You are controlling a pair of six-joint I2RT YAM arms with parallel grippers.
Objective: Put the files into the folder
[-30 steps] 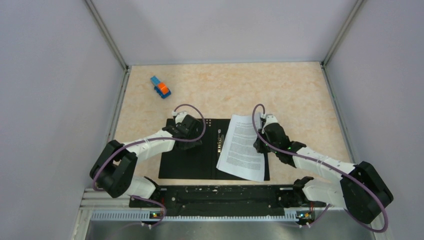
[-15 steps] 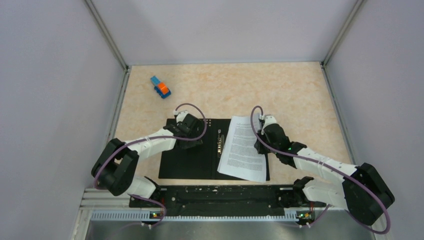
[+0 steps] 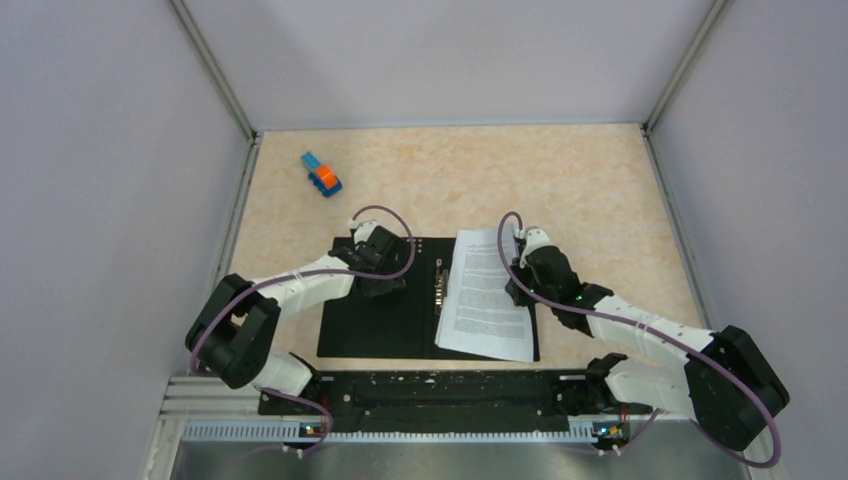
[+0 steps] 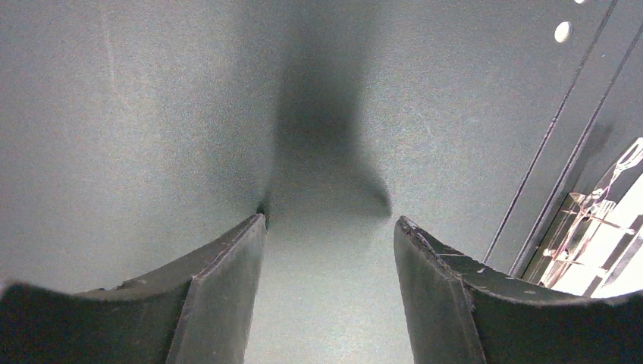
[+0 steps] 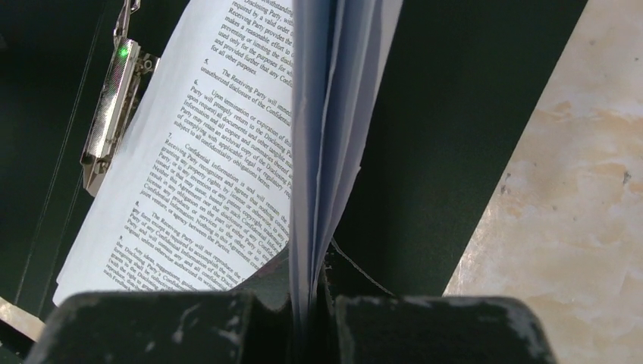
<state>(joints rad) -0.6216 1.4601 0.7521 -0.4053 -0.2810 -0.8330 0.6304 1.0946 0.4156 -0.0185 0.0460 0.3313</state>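
The folder (image 3: pixel 385 320) lies open on the table, black inside up, with its metal spine clip (image 3: pixel 438 288) down the middle. The files (image 3: pixel 485 300), white printed sheets, lie skewed on its right half. My right gripper (image 3: pixel 518 283) is shut on their right edge; in the right wrist view the sheets (image 5: pixel 227 144) stand pinched between the jaws (image 5: pixel 311 299), with the clip (image 5: pixel 110 114) at left. My left gripper (image 3: pixel 385 275) is open and presses on the folder's left half; its fingers (image 4: pixel 220 296) rest on the black surface (image 4: pixel 152 114), with nothing between them.
A small blue-and-orange toy block (image 3: pixel 321 173) lies at the back left of the table. Grey walls close in the left, right and back. A black rail (image 3: pixel 440 392) with the arm bases runs along the near edge.
My right gripper has turned the sheets a little straighter over the folder's right half. The left gripper has stayed on the left half.
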